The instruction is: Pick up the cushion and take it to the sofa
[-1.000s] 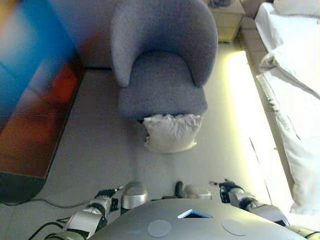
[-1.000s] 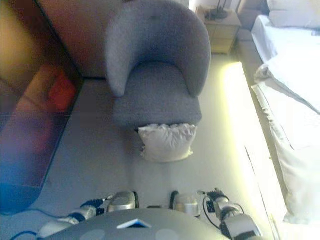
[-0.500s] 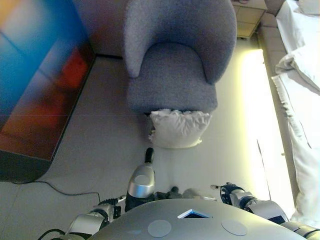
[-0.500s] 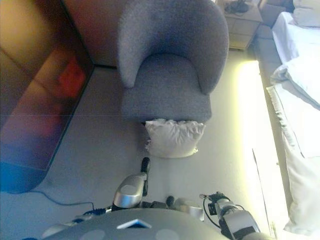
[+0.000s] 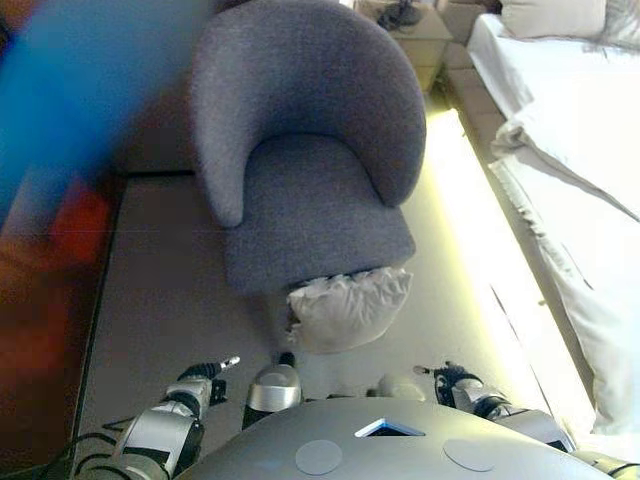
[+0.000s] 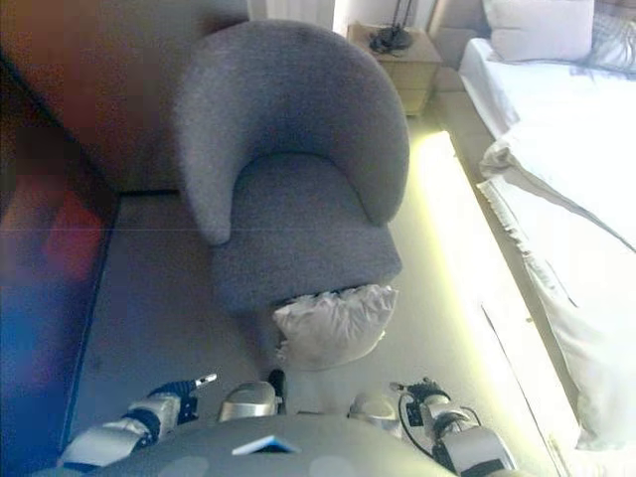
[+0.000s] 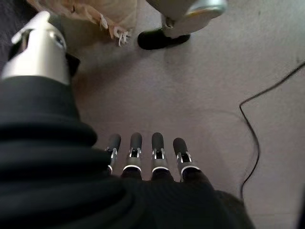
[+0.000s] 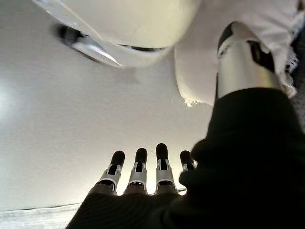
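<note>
A white cushion (image 5: 348, 308) lies on the floor, leaning against the front of a grey armchair-style sofa (image 5: 305, 160); it also shows in the right eye view (image 6: 330, 323). A frayed corner of it shows in the left wrist view (image 7: 90, 16) and its edge in the right wrist view (image 8: 200, 67). My left hand (image 7: 143, 157) hangs low at my left side with fingers straight, holding nothing. My right hand (image 8: 147, 169) hangs low at my right side, fingers straight, empty. Both are short of the cushion.
A bed (image 5: 575, 150) with white bedding runs along the right. A wooden nightstand (image 6: 397, 60) stands behind the chair. A dark cabinet (image 6: 40, 258) lines the left side. A black cable (image 7: 267, 109) lies on the floor by my left hand.
The camera has shifted and moved closer; the chair and cushion now sit lower and nearer in view. Both hands stay down at my sides.
</note>
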Controlling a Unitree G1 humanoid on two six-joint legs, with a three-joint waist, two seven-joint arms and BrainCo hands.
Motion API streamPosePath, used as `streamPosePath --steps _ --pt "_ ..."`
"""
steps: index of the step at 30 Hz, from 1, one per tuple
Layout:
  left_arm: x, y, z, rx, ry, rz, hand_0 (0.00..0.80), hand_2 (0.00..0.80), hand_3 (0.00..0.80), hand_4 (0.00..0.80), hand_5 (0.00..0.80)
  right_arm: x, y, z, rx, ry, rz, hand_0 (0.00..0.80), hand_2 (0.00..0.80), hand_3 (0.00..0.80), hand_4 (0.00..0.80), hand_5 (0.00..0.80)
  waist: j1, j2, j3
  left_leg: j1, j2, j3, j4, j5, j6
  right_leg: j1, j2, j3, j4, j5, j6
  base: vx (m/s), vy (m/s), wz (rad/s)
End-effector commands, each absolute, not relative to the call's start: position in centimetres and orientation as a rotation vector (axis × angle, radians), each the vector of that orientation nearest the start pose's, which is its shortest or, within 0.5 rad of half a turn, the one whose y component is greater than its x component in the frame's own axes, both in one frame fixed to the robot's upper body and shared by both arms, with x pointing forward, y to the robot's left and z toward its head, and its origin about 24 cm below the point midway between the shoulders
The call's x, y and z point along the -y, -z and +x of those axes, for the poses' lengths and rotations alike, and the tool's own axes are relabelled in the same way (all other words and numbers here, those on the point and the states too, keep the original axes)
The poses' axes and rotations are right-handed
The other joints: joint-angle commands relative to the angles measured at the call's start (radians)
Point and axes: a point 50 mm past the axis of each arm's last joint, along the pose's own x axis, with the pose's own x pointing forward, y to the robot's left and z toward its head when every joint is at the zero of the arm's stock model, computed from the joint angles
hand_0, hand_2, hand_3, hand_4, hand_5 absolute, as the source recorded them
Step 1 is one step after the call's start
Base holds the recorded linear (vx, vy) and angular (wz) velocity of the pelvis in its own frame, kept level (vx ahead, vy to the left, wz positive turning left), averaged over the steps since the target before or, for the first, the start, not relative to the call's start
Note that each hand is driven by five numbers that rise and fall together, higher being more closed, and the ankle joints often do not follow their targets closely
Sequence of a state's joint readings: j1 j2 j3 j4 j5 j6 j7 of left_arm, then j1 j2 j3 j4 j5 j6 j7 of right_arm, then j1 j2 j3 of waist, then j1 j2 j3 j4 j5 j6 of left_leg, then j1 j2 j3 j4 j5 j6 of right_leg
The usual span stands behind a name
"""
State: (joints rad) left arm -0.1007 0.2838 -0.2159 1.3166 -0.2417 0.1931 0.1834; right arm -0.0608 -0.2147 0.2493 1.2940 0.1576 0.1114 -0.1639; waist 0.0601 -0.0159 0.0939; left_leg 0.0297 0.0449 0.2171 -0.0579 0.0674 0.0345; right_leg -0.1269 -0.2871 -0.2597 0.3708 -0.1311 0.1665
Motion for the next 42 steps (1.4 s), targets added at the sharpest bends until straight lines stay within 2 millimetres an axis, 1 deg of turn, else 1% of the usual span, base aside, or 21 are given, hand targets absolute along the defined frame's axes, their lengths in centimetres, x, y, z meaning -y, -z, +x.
streamPosePath --steps 1,3,4,5,8,10,12,13,14,16,18,22,24,26,29,32,34,37,39,40,42 --pt "-26.0 15.2 10.7 -1.367 -0.389 0.258 0.000 0.000 0.000 0.000 0.000 23.8 15.4 12.1 -1.235 0.227 -0.323 0.000 0.000 0.000 0.000 0.000 -0.008 0.000 0.073 -0.056 0.078 -0.028 0.061 -0.028 -0.079 0.021 -0.078 0.009 -0.213 0.293 0.003 0.094 -0.418 0.45" --pt "-25.9 15.3 10.1 -1.373 -0.406 0.246 0.000 0.000 0.000 0.000 0.000 23.8 15.5 11.8 -1.234 0.206 -0.344 0.000 0.000 0.000 0.000 0.000 -0.022 -0.007 0.075 -0.032 0.118 -0.034 0.056 -0.035 -0.109 0.034 -0.113 0.032 -0.301 0.339 0.034 0.153 -0.424 0.42" --pt "-26.0 15.4 9.7 -1.379 -0.422 0.240 0.000 0.000 0.000 0.000 0.000 23.8 15.5 11.7 -1.232 0.186 -0.363 0.000 0.000 0.000 0.000 0.000 -0.028 -0.010 0.073 -0.019 0.142 -0.039 0.053 -0.038 -0.122 0.039 -0.124 0.043 -0.317 0.348 0.043 0.152 -0.367 0.24" --pt "-26.1 15.5 9.3 -1.383 -0.435 0.235 0.000 0.000 0.000 0.000 0.000 23.7 15.5 11.5 -1.231 0.164 -0.380 0.000 0.000 0.000 0.000 0.000 -0.029 -0.009 0.070 -0.011 0.166 -0.042 0.050 -0.034 -0.132 0.049 -0.124 0.050 -0.312 0.332 0.049 0.141 -0.326 0.07" --pt "-26.3 15.6 8.1 -1.391 -0.485 0.237 0.000 0.000 0.000 0.000 0.000 23.9 15.7 10.8 -1.260 0.141 -0.398 0.000 0.000 0.000 0.000 0.000 -0.030 -0.015 0.058 0.009 0.233 -0.058 0.050 -0.012 -0.168 0.091 -0.080 0.045 -0.320 0.259 0.061 0.174 -0.306 0.03" --pt "-26.3 15.8 7.4 -1.390 -0.473 0.258 0.000 0.000 0.000 0.000 0.000 24.1 15.8 10.4 -1.279 0.139 -0.406 0.000 0.000 0.000 0.000 0.000 -0.027 -0.014 0.047 0.024 0.271 -0.055 0.049 0.005 -0.185 0.111 -0.051 0.025 -0.312 0.225 0.047 0.152 -0.233 0.01" --pt "-25.8 16.0 7.3 -1.380 -0.436 0.304 0.000 0.000 0.000 0.000 0.000 24.5 15.7 10.2 -1.285 0.166 -0.414 0.000 0.000 0.000 0.000 0.000 -0.021 -0.008 0.042 0.016 0.289 -0.058 0.049 0.023 -0.188 0.129 -0.028 0.006 -0.318 0.206 0.025 0.072 -0.122 -0.02" --pt "-25.4 16.0 7.6 -1.366 -0.433 0.316 0.000 0.000 0.000 0.000 0.000 24.9 15.6 10.3 -1.283 0.186 -0.417 0.000 0.000 0.000 0.000 0.000 -0.018 -0.002 0.044 -0.001 0.295 -0.061 0.054 0.034 -0.190 0.134 -0.014 0.002 -0.321 0.195 0.012 -0.033 -0.037 0.02" --pt "-25.2 16.0 8.2 -1.339 -0.441 0.307 0.000 0.000 0.000 0.000 0.000 25.2 15.5 10.7 -1.272 0.198 -0.423 0.000 0.000 0.000 0.000 0.000 -0.019 0.005 0.050 -0.018 0.294 -0.058 0.062 0.039 -0.190 0.134 -0.004 -0.003 -0.319 0.185 0.001 -0.073 0.012 -0.01" --pt "-24.8 15.7 9.6 -1.284 -0.447 0.283 0.000 0.000 0.000 0.000 0.000 25.6 15.1 11.5 -1.235 0.207 -0.434 0.000 0.000 0.000 0.000 0.000 -0.020 0.019 0.062 -0.043 0.296 -0.059 0.059 0.051 -0.195 0.119 0.001 -0.013 -0.312 0.176 -0.009 -0.126 0.083 0.03" --pt "-24.6 15.3 11.2 -1.199 -0.454 0.263 0.000 0.000 0.000 0.000 0.000 25.8 14.6 12.7 -1.170 0.231 -0.441 0.000 0.000 0.000 0.000 0.000 -0.022 0.031 0.078 -0.063 0.288 -0.080 0.057 0.054 -0.202 0.095 -0.003 -0.009 -0.299 0.174 -0.010 -0.103 0.130 0.14" --pt "-24.2 14.4 14.0 -1.062 -0.442 0.253 0.000 0.000 0.000 0.000 0.000 26.1 13.6 15.0 -1.049 0.281 -0.441 0.000 0.000 0.000 0.000 0.000 -0.025 0.045 0.101 -0.083 0.278 -0.103 0.064 0.047 -0.211 0.075 -0.020 0.007 -0.285 0.173 0.001 0.011 0.138 0.18" --pt "-23.9 13.6 16.2 -0.976 -0.428 0.240 0.000 0.000 0.000 0.000 0.000 26.0 12.7 16.9 -0.967 0.281 -0.461 0.000 0.000 0.000 0.000 0.000 -0.023 0.051 0.120 -0.102 0.265 -0.112 0.064 0.042 -0.213 0.061 -0.034 0.014 -0.289 0.181 0.014 -0.019 0.191 0.12" --pt "-23.6 12.3 19.0 -0.881 -0.421 0.220 0.000 0.000 0.000 0.000 0.000 25.5 11.4 19.6 -0.867 0.282 -0.479 0.000 0.000 0.000 0.000 0.000 -0.022 0.054 0.152 -0.139 0.250 -0.123 0.066 0.037 -0.210 0.026 -0.049 0.028 -0.288 0.191 0.031 -0.162 0.141 0.20" --pt "-23.0 9.8 23.2 -0.737 -0.434 0.169 0.000 0.000 0.000 0.000 0.000 24.3 9.3 23.5 -0.735 0.284 -0.484 0.000 0.000 0.000 0.000 0.000 -0.022 0.053 0.212 -0.215 0.230 -0.141 0.090 0.035 -0.207 -0.040 -0.070 0.046 -0.272 0.203 0.044 -0.201 0.127 0.23" --pt "-22.5 7.7 26.0 -0.615 -0.458 0.094 0.000 0.000 0.000 0.000 0.000 23.2 7.3 26.3 -0.607 0.275 -0.488 0.000 0.000 0.000 0.000 0.000 -0.016 0.048 0.266 -0.294 0.207 -0.158 0.129 0.032 -0.199 -0.094 -0.086 0.059 -0.257 0.212 0.048 -0.140 0.098 0.18" --pt "-22.3 6.6 27.2 -0.565 -0.476 0.068 0.000 0.000 0.000 0.000 0.000 22.5 6.2 27.7 -0.540 0.270 -0.484 0.000 0.000 0.000 0.000 0.000 -0.008 0.041 0.290 -0.333 0.198 -0.166 0.142 0.032 -0.197 -0.118 -0.091 0.061 -0.252 0.215 0.051 -0.111 0.040 0.11" --pt "-22.1 4.6 29.2 -0.471 -0.484 0.051 0.000 0.000 0.000 0.000 0.000 21.1 3.6 30.4 -0.418 0.269 -0.470 0.000 0.000 0.000 0.000 0.000 0.007 0.021 0.337 -0.403 0.185 -0.184 0.163 0.038 -0.191 -0.166 -0.091 0.069 -0.239 0.217 0.053 -0.110 0.003 0.17" --pt "-21.9 3.7 30.1 -0.429 -0.475 0.061 0.000 0.000 0.000 0.000 0.000 20.8 2.6 31.4 -0.378 0.269 -0.464 0.000 0.000 0.000 0.000 0.000 0.014 0.014 0.356 -0.434 0.181 -0.191 0.167 0.044 -0.190 -0.187 -0.089 0.066 -0.235 0.219 0.052 -0.085 -0.006 0.18" --pt "-21.7 2.8 30.9 -0.393 -0.472 0.065 0.000 0.000 0.000 0.000 0.000 20.7 1.5 32.3 -0.346 0.276 -0.458 0.000 0.000 0.000 0.000 0.000 0.017 0.009 0.375 -0.460 0.180 -0.193 0.170 0.050 -0.190 -0.205 -0.088 0.064 -0.233 0.223 0.052 -0.089 -0.005 0.17" --pt "-21.4 1.7 31.9 -0.342 -0.465 0.071 0.000 0.000 0.000 0.000 0.000 20.8 0.3 33.2 -0.309 0.300 -0.440 0.000 0.000 0.000 0.000 0.000 0.020 0.004 0.400 -0.493 0.175 -0.199 0.172 0.058 -0.187 -0.237 -0.088 0.064 -0.225 0.228 0.052 -0.080 -0.013 0.08"
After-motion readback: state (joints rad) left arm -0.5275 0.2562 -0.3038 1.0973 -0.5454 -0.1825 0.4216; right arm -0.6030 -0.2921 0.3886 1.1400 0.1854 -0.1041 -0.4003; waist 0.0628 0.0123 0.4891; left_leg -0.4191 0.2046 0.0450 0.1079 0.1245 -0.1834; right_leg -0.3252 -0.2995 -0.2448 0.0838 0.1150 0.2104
